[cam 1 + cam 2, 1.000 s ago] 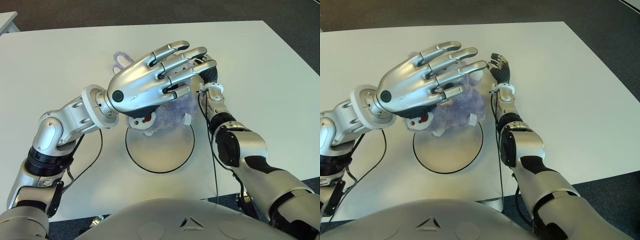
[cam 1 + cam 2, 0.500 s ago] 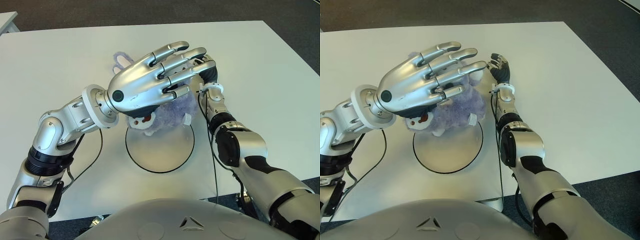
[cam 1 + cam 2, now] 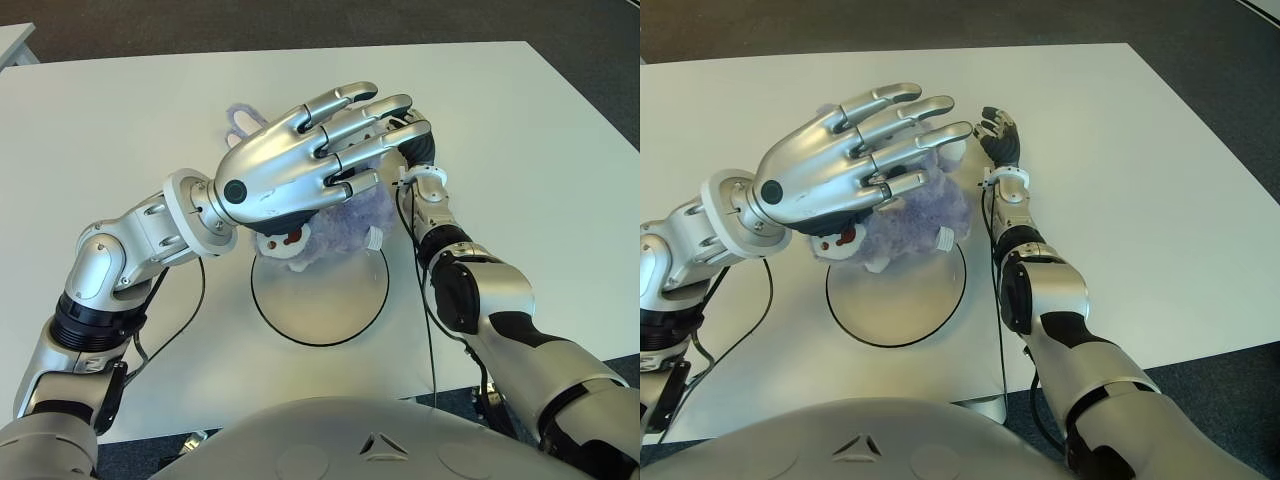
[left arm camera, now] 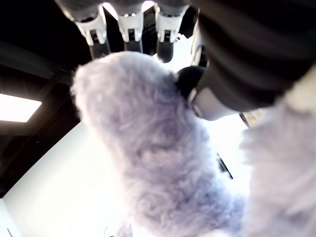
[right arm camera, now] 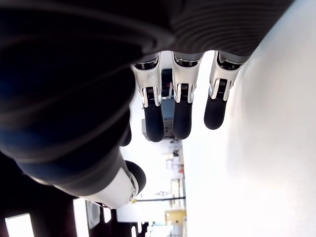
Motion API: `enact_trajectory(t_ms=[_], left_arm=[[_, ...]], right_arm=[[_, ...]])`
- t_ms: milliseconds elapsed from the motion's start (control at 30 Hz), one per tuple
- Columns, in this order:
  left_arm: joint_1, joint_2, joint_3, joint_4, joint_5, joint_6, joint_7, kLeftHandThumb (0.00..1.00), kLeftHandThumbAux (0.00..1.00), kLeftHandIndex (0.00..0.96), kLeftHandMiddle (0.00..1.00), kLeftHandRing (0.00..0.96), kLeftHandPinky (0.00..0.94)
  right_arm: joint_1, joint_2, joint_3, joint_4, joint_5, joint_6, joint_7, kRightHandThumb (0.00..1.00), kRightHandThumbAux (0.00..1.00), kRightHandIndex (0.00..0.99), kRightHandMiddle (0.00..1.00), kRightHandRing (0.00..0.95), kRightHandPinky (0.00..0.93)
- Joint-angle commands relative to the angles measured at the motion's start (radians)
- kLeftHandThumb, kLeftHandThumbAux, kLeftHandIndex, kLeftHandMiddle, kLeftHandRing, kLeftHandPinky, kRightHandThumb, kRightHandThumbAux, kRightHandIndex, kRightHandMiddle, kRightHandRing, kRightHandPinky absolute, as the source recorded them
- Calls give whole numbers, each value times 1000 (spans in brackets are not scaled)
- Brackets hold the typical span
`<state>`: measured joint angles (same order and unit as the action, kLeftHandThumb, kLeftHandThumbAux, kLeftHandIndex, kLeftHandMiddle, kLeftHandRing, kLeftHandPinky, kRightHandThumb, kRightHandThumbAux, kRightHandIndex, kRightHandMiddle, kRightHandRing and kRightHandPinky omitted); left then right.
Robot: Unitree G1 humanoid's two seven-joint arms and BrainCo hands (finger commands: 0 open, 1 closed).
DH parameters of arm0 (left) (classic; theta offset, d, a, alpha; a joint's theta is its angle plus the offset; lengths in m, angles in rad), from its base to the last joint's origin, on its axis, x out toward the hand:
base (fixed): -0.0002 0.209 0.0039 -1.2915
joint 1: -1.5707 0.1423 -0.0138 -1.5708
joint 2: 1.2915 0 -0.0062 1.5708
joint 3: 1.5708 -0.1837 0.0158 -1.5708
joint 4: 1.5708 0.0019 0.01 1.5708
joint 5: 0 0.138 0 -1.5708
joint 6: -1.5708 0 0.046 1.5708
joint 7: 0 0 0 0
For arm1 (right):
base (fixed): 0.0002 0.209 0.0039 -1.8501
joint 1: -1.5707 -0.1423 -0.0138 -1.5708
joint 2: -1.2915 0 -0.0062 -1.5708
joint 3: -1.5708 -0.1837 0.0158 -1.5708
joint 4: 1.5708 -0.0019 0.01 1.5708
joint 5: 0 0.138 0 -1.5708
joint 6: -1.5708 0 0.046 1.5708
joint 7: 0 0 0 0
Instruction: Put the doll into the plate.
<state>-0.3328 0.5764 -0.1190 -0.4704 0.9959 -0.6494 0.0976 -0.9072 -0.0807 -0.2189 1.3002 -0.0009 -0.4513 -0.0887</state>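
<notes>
Lavender and fuzzy, the doll (image 3: 910, 215) lay across the far rim of the round plate (image 3: 896, 295) on the white surface (image 3: 1120, 180), part over the plate, part beyond it. The left hand (image 3: 840, 170) was over the doll, palm down, fingers (image 3: 890, 100) stretched out straight rather than curled around the plush. The right hand (image 3: 1000, 135) showed just right of the doll, low by the surface, fingers relaxed and holding nothing.
</notes>
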Motion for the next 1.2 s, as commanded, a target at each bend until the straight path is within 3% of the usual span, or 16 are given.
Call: enact_trajectory(t_ms=[33, 1200], left_arm=[[13, 9, 6, 11, 7, -6, 4, 714, 703, 420, 55, 5, 75], [13, 8, 6, 11, 7, -6, 3, 714, 703, 420, 55, 5, 75]], right_arm=[[12, 8, -1, 12, -1, 0, -2, 528, 852, 234, 214, 183, 188], [12, 8, -1, 12, -1, 0, -2, 528, 852, 234, 214, 183, 188]])
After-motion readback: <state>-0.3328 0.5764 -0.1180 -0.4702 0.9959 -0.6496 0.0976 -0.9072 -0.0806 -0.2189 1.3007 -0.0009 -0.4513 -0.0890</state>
